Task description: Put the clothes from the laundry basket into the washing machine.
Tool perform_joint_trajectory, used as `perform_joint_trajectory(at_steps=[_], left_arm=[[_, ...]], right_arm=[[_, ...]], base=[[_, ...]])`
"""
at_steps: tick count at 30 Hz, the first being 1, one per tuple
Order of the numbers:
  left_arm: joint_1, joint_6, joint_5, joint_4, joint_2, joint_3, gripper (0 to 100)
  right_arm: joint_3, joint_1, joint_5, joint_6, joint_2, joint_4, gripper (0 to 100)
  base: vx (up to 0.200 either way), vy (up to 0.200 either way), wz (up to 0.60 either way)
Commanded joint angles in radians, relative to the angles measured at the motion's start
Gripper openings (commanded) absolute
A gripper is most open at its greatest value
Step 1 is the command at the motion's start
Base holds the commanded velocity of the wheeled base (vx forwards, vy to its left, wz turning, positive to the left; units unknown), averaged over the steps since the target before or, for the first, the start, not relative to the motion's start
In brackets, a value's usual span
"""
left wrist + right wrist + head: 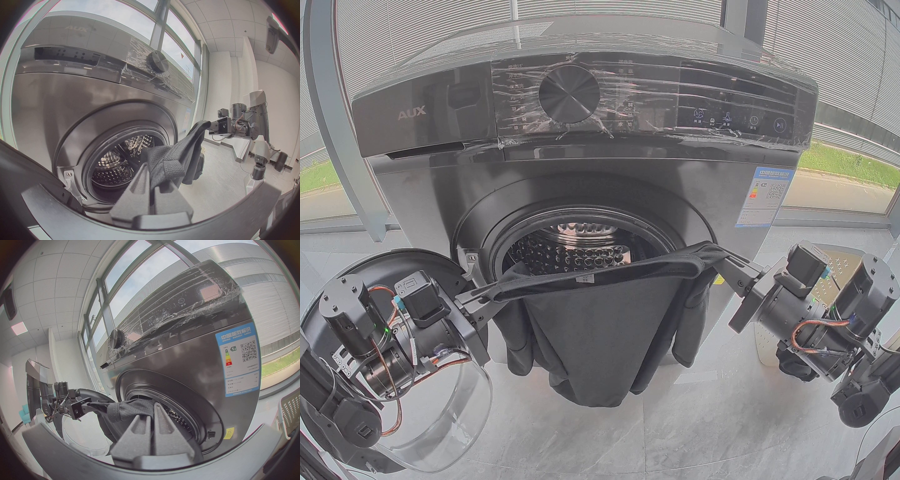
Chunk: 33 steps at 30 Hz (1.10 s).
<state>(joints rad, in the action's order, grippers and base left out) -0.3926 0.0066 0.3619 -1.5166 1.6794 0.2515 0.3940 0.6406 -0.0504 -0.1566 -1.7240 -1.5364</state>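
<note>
Standing here watching, and both arms are holding 1 dark garment point(594, 337) stretched out like a clothesline in front of the washing machine point(425, 187). The left gripper point(482, 299) is pinching 1 end just left of the drum mouth point(581, 240), and its jaws are clamped shut on the fabric. The right gripper point(726, 261) is doing the same with the other end, just right of the drum mouth.

The top edge is running taut across the lower part of the mouth, and the rest is hanging down over the machine's front toward the floor. As far as I can tell, none of it is sitting inside the drum yet.

My guess on the why: gripping it at 2 ends is keeping it spread and lined up with the mouth instead of dangling as 1 lump. The door point(381, 269) is swinging wide open to the machine's left, so it isn't blocking anything.

I reckon the hanging part is going to snag on the lip if they just shove forward.
</note>
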Motion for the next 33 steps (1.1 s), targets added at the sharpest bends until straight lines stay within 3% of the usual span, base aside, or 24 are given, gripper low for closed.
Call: perform_joint_trajectory(at_steps=[1, 11, 33], left_arm=[[-0.008, -0.002, -0.014, -0.001, 0.002, 0.018, 0], [-0.022, -0.004, -0.052, -0.001, 0.014, 0.032, 0], [-0.014, -0.007, -0.052, -0.001, 0.014, 0.029, 0]], right_arm=[[-0.027, -0.013, 0.000, 0.015, 0.024, 0.001, 0], [-0.098, -0.018, -0.002, 0.038, 0.050, 0.002, 0], [-0.084, -0.004, -0.003, 0.042, 0.047, -0.001, 0]], base=[[0.000, 0.000, 0.00], [0.000, 0.000, 0.00], [0.000, 0.000, 0.00]])
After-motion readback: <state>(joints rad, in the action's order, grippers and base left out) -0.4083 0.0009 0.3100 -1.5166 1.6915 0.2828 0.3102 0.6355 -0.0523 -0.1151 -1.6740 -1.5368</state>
